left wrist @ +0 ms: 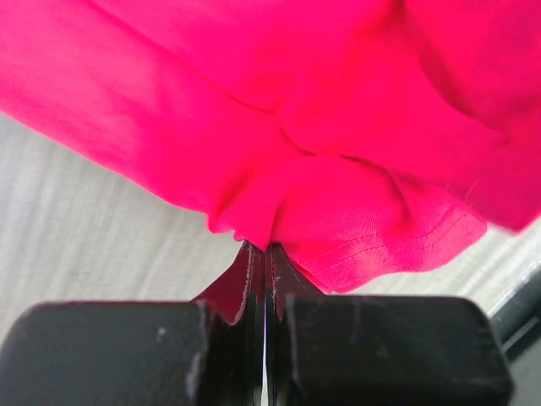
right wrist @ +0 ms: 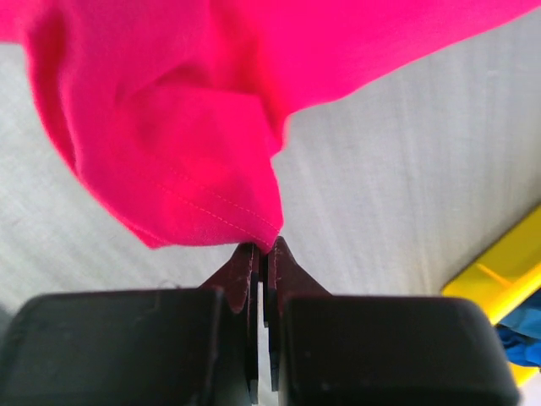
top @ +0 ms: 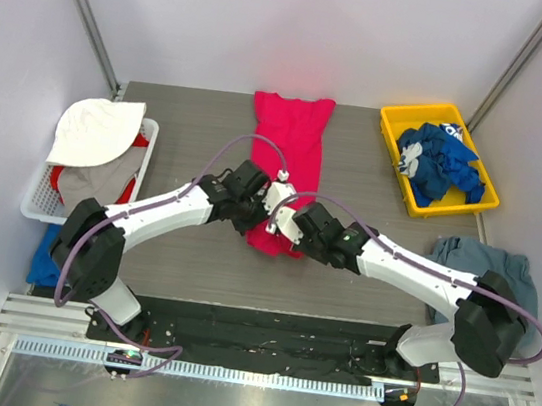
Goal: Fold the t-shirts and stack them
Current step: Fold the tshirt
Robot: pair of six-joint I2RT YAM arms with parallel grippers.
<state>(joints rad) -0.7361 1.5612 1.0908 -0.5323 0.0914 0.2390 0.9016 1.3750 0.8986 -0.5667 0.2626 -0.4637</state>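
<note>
- Two grippers have the pink shirt (top: 292,135) by its near end. The left gripper (left wrist: 264,254) is pinched fully closed on a bunched edge, and the right gripper (right wrist: 264,249) is closed just as tight on a stitched hem corner.
- Beyond both sets of fingertips, the shirt runs lengthwise away across the counter (top: 192,121). Its far part lies flat, while the part nearest the grippers is gathered and puckered.
- Close together as the grippers are, the cloth between them looks slack rather than stretched.
- Judged as a load, the shirt is light, thin and limp. It will sag, drape and crease wherever it is unsupported, and it cannot be pushed, only pulled or carried.
- The doubled, stitched hem is probably the best place to hold, as it is thicker and less likely to slide out of the pads. One grip at each corner, spread apart, would keep the edge straight for a clean fold.
- Off to the right of the right gripper, blue shirts (top: 436,161) lie heaped in a yellow bin (top: 393,137). A grey-blue shirt (top: 470,256) lies nearer, beside that arm.
</note>
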